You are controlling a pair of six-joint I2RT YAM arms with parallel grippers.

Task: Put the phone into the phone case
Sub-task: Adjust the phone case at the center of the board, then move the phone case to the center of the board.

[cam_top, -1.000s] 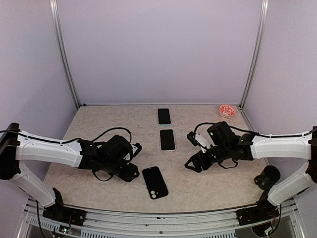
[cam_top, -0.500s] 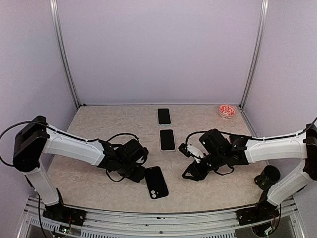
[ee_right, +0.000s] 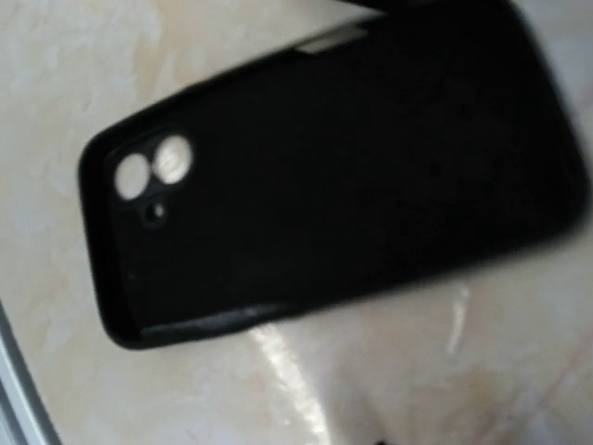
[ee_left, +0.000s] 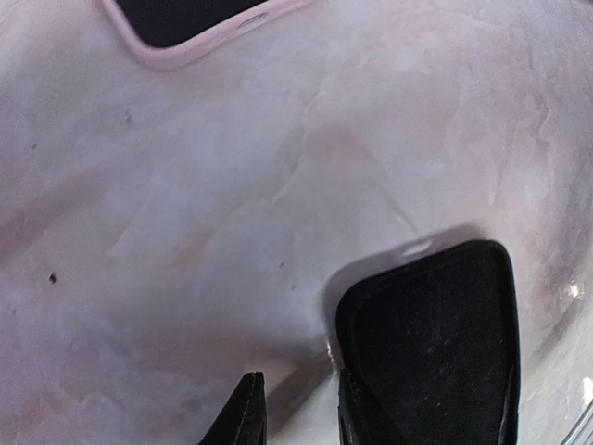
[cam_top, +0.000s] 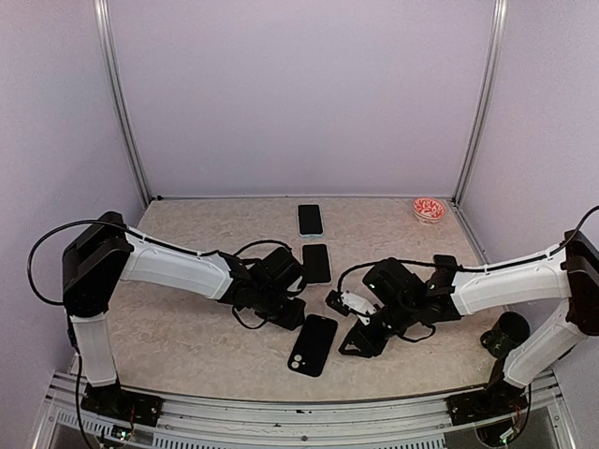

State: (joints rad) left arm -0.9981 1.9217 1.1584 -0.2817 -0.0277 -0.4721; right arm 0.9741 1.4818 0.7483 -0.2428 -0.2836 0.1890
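The black phone case (cam_top: 312,344) lies tilted on the table near the front, camera holes toward the front left. It fills the right wrist view (ee_right: 334,185) and shows at the lower right of the left wrist view (ee_left: 435,343). A phone with a pale rim (cam_top: 316,263) lies behind it, and its rim shows in the left wrist view (ee_left: 185,37). My left gripper (cam_top: 292,314) is at the case's back left corner, jaws a narrow gap apart with nothing between them, and one fingertip (ee_left: 350,417) is against the case's edge. My right gripper (cam_top: 354,340) is low beside the case's right side, its fingers out of view.
A second phone (cam_top: 310,220) lies farther back in the middle. A small red and white dish (cam_top: 429,209) sits at the back right corner. A black round object (cam_top: 510,329) stands on the table near its right edge.
My left arm has reached right to the case, and the case has slid right and turned. My right gripper has moved left and forward, close to the case.
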